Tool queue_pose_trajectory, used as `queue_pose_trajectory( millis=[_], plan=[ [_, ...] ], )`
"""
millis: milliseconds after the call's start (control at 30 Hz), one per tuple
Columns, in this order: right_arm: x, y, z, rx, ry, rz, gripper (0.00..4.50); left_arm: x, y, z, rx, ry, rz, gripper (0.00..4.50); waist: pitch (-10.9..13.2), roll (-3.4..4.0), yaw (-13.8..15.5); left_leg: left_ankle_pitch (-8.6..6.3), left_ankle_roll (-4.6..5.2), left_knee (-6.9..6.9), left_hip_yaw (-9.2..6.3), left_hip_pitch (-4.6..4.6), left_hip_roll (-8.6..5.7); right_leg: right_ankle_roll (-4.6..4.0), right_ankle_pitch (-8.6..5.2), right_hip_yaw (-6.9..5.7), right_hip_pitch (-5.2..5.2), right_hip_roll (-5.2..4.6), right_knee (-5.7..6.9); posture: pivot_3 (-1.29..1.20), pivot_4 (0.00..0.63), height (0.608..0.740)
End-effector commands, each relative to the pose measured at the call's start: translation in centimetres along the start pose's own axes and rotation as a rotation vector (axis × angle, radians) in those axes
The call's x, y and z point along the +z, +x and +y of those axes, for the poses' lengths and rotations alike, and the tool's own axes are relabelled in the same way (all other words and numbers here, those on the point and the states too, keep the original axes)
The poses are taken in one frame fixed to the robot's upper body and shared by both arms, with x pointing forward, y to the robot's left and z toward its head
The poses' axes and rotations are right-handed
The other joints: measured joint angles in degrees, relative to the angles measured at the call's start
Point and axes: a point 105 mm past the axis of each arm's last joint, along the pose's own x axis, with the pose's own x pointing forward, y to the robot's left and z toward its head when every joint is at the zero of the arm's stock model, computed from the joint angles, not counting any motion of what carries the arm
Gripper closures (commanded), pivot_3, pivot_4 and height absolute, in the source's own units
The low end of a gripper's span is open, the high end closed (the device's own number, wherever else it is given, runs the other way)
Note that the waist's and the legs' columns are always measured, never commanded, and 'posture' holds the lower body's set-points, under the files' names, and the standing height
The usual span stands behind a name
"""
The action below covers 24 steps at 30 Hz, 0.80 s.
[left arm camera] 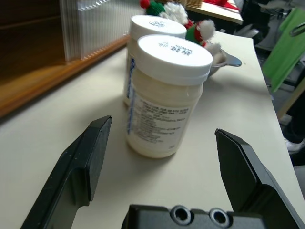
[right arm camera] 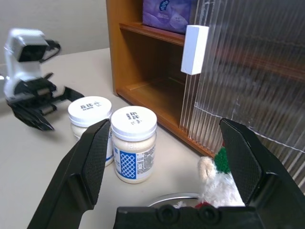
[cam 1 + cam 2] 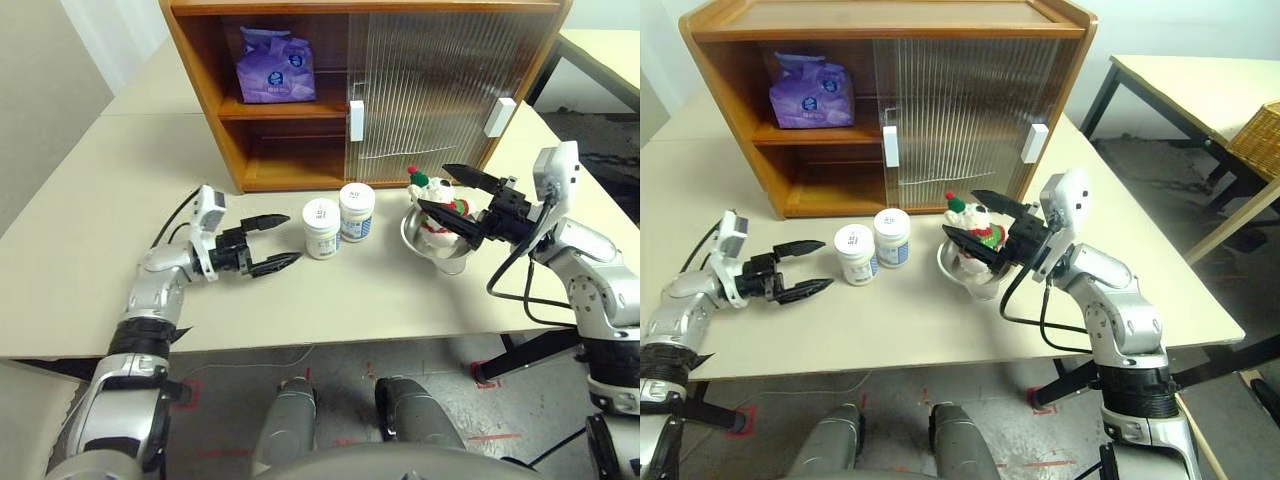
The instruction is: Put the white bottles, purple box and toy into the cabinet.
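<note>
left gripper [image 3: 283,240]: fingers spread wide, nothing held; level with the table [image 3: 90,250], pointing at the nearer jar.
purple box [image 3: 273,66]: already on the cabinet's upper shelf, left side; soft pack, likely light and crushable.
white bottles [image 3: 338,218]: two jars side by side, touching or nearly so, on the table just in front of the cabinet's open lower bay. Probably stiff, light plastic with slick walls; best taken across the body below the lid.
room: bare tabletop on the left; second jar close behind the first, so a push could knock it.
cabinet [image 3: 225,120]: left half open, sliding doors cover the right half; lower shelf looks free.
toy [image 3: 437,205]: sits in a steel bowl [image 3: 437,246]; plush, squeezable.
right gripper [image 3: 447,199]: fingers apart, above the toy, not closed on it.
</note>
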Motion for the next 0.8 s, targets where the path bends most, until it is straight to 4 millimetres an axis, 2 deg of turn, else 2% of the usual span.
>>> queue_pose_trajectory(
  millis=[33, 200, 467, 800],
  plan=[
    [0.6, -0.4, 0.0, -0.003, -0.002, -0.009, 0.00, -0.5, 0.7, 0.2, -0.001, 0.014, 0.014, 0.02, 0.0, 0.00, -0.1, 0.01, 0.02, 0.01, 0.00, 0.00, 0.00, 0.00, 0.00, 0.00, 0.00, 0.01, 0.01, 0.01, 0.078, 0.740],
    [0.7, -0.7, 0.5, 0.010, 0.014, -0.007, 0.00, -0.9, 1.6, 0.6, 0.021, 0.014, 0.003, 0.02, 0.0, 0.01, -0.3, 0.13, 0.21, 0.02, 0.04, -0.01, -0.01, 0.02, -0.01, -0.05, 0.01, 0.02, 0.00, -0.01, 0.076, 0.740],
    [1.0, -0.8, 1.1, 0.032, 0.039, -0.018, 0.00, -1.8, 2.6, -0.3, -0.027, 0.008, 0.017, 0.02, 0.0, 0.01, -0.6, 0.21, 0.35, 0.08, 0.21, -0.02, -0.09, 0.10, -0.04, -0.20, 0.03, 0.19, -0.01, -0.02, 0.077, 0.740],
    [1.0, -0.9, 1.2, 0.031, 0.047, -0.023, 0.00, -1.8, 3.5, -0.3, -0.039, 0.010, 0.015, 0.02, 0.0, 0.02, -0.7, 0.22, 0.37, 0.14, 0.22, 0.00, -0.09, 0.15, -0.03, -0.21, 0.06, 0.18, 0.00, -0.03, 0.073, 0.740]
  ],
)
